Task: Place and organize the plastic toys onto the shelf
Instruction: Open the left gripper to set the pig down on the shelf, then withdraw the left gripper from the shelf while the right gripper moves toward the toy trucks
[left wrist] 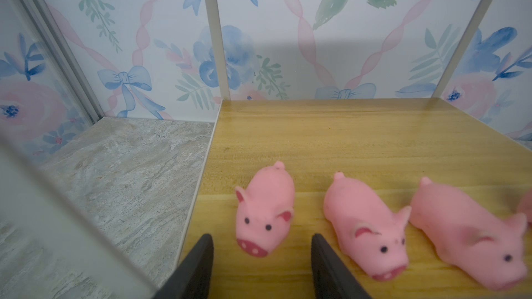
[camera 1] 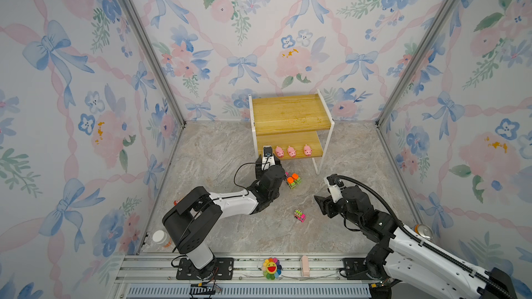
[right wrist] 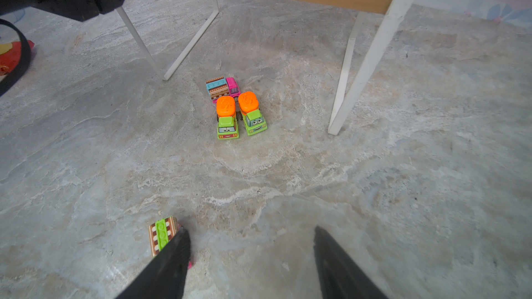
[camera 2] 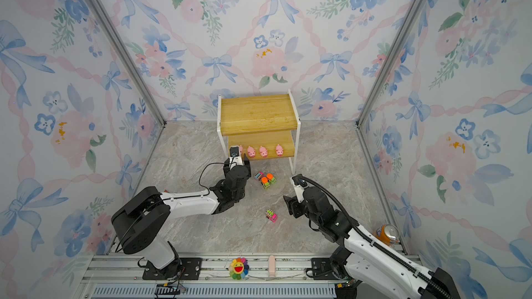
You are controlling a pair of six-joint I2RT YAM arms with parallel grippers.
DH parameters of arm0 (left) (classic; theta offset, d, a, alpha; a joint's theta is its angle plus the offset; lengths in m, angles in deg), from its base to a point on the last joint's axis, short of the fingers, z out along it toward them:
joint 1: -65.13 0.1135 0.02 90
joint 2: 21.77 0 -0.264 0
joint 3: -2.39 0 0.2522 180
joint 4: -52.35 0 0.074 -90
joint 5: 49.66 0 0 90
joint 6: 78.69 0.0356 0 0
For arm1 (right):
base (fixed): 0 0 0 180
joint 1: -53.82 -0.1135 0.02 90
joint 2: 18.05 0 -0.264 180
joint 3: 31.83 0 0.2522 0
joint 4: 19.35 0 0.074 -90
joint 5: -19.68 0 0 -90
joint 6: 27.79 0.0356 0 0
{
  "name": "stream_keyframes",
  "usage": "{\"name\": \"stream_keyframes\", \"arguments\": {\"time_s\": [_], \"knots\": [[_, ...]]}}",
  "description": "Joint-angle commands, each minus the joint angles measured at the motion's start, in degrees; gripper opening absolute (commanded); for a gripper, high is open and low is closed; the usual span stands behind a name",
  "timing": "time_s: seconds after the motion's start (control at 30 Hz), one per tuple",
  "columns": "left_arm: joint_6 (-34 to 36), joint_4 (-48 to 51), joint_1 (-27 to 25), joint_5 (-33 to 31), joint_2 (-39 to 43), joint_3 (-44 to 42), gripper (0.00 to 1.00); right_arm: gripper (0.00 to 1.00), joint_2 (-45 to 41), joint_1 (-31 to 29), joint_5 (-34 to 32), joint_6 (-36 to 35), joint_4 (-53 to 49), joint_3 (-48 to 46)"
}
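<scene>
- Left gripper (left wrist: pixel 261 237): open, jaws on either side of the end pig's (left wrist: pixel 263 211) snout without touching it, on the shelf's (camera 1: pixel 290 110) lower board.
- Both top views nearly hide that pig. Three pigs (camera 1: pixel 291 151) show beside it in a row.
- Right gripper (right wrist: pixel 250 230): open and empty, over the floor (right wrist: pixel 403 168) beside a pink truck (camera 1: pixel 300 215).
- Its wrist view shows two green trucks (right wrist: pixel 227 119) touching a second pink truck (right wrist: pixel 221 87).

Light is soft and even with faint shadows, my top views bend at the edges, and a pig (left wrist: pixel 472 237) near my left wrist camera looks blurred, perhaps unfocused.
</scene>
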Motion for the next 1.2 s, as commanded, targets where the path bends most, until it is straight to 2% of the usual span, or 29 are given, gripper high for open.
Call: {"name": "stream_keyframes", "arguments": {"time_s": [0.0,0.47,0.63,1.17], "knots": [[-1.79,1.08,-0.46,-0.93,0.9,-1.48,0.56,0.7,-0.75,0.51,-0.64,0.76,-0.75,-0.8],[-4.28,2.23,-1.05,0.02,1.91,-2.87,0.57,0.72,-0.92,0.54,-0.74,0.83,-0.93,-0.8],[-4.91,2.32,-1.21,0.69,1.71,-2.98,0.63,0.72,-0.81,0.55,-0.69,0.87,-1.0,-0.8],[-7.48,5.33,-3.29,-1.3,2.33,-5.28,0.63,0.73,-0.91,0.55,-0.89,0.87,-0.93,-0.88]]}}
